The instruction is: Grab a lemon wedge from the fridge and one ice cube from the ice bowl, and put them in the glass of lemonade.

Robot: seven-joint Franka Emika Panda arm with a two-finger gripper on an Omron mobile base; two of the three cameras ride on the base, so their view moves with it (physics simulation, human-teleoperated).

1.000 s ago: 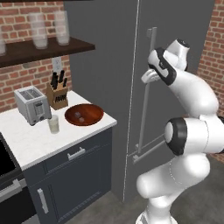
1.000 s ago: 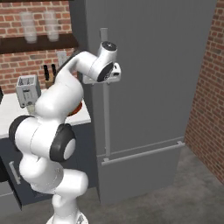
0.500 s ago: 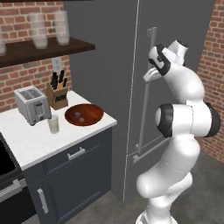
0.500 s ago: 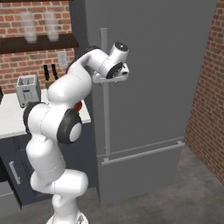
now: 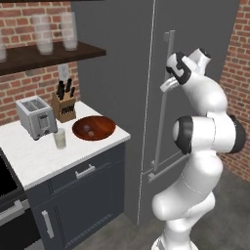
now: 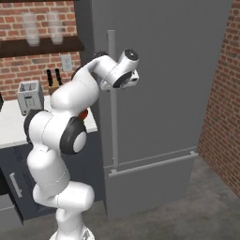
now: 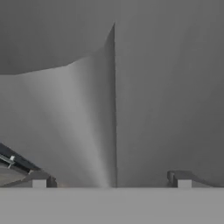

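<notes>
The fridge (image 5: 122, 73) is a tall dark grey cabinet with its door closed, so the lemon wedge is hidden. My gripper (image 5: 167, 86) stands open right at the long light grey bar handle (image 5: 165, 122), about a third of the way down it. In the hand view the fingertips (image 7: 39, 182) sit wide apart against the grey door, with a vertical edge running between them. The reddish-brown ice bowl (image 5: 93, 128) lies on the white counter left of the fridge. The glass of lemonade (image 5: 59, 138) stands just left of the bowl.
A toaster (image 5: 36, 117) and a knife block (image 5: 65, 105) stand at the back of the counter (image 5: 29, 161). Frosted glasses (image 5: 46, 34) sit on a dark wall shelf above. A brick wall (image 6: 220, 117) closes in right of the fridge (image 6: 164, 93).
The hand has edged a little closer to the fridge handle while the elbow swung up and in behind it. The jaws stayed open.
</notes>
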